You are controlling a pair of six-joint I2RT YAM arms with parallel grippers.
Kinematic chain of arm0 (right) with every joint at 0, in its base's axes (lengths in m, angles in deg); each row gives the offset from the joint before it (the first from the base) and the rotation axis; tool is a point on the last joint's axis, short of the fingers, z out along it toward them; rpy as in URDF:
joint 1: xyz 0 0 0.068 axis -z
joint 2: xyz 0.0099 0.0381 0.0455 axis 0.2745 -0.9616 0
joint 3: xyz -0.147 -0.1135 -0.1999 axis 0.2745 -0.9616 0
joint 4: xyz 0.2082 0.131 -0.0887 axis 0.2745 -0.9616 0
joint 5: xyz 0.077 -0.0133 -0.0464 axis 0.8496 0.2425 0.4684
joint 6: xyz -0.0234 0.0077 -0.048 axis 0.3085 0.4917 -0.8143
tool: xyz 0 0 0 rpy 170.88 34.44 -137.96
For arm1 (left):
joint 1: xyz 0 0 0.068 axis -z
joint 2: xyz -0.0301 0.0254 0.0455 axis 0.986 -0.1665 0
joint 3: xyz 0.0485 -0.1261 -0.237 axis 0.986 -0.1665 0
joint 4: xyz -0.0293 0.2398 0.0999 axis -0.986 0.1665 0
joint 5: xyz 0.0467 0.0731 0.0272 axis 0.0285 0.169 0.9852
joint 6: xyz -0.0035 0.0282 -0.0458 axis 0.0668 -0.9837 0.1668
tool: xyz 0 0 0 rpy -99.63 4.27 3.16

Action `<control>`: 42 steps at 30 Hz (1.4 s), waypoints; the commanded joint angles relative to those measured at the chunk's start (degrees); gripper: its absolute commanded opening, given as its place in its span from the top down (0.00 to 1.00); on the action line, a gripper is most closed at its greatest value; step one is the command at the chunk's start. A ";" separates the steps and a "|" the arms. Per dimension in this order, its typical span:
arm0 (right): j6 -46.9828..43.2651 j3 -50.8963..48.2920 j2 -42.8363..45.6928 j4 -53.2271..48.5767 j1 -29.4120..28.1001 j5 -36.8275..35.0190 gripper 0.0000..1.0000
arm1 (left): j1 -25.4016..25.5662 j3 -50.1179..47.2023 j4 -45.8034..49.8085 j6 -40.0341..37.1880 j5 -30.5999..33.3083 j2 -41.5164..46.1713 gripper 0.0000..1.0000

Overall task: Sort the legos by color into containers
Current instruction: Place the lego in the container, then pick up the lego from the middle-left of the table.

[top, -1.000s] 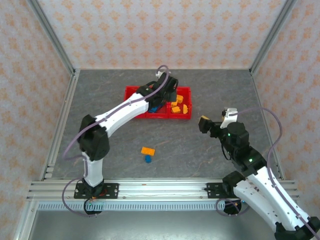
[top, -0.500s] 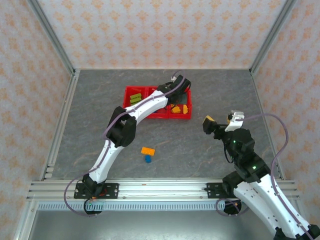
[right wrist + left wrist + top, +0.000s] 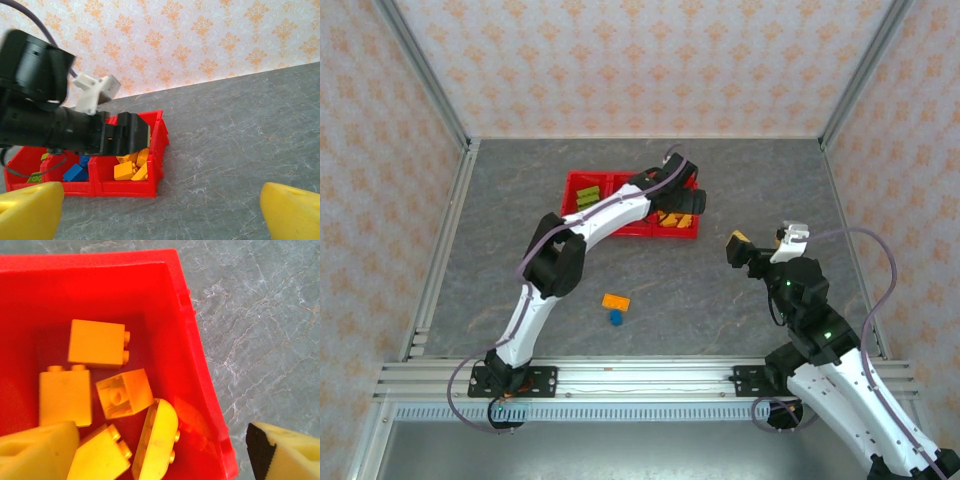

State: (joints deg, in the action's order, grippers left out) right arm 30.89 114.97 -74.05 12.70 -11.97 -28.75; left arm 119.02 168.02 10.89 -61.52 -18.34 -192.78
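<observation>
**Over the right-hand bin, the left arm is done with its drop**

At the far middle of the table (image 3: 750, 180), the left arm has swung sideways within the last second. It was hanging over the middle of the red tray (image 3: 620, 233). Now it reaches out longer, and the left gripper (image 3: 683, 192) (image 3: 155, 440) sits over the bin at the right end. Its fingers are spread wide with nothing between them. In the wrist view one pad hangs over the inside of the bin and the other is out past the bin's right wall, above bare table. Under it the orange bricks (image 3: 97, 343) lie in a loose heap, tipped every which way.

To my eye that is a delivery just finished, with the open hand ready to lift away.

The sorting looks nearly done. The green bricks (image 3: 588, 196) are in the left bin, the blue bricks (image 3: 75, 172) in the middle one, and the orange ones on the right. Two pieces are not yet in. An orange brick (image 3: 615, 301) and a small blue brick (image 3: 616, 318) lie just beside each other near the front of the table, well apart from the tray.

The right arm has barely moved and is now holding still. The right gripper (image 3: 735, 245) (image 3: 160, 200) is raised off the table and faces the tray, its fingers wide apart and empty.
</observation>
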 commanded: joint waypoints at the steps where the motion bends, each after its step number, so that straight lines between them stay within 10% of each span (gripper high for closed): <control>1: -0.24 -0.48 0.85 1.38 0.04 -1.51 0.00 | 0.32 -3.56 -1.24 -2.27 4.42 9.02 0.01; 18: -0.57 -0.90 0.32 1.91 0.04 -1.84 0.00 | 14.11 -45.96 3.54 8.32 12.34 43.45 0.01; 31: -0.55 -0.74 -0.74 1.44 0.04 -1.70 0.00 | 24.53 -63.67 12.30 37.20 12.48 49.49 0.19; 42: -0.24 -0.57 -0.05 0.96 0.04 -3.13 0.00 | 26.46 -68.47 6.94 39.43 10.95 44.00 0.27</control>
State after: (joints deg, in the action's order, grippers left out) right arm 30.92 114.60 -74.79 13.25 -11.97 -30.34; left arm 144.95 99.89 19.66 -23.38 -7.30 -147.23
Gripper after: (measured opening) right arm 0.999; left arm 0.739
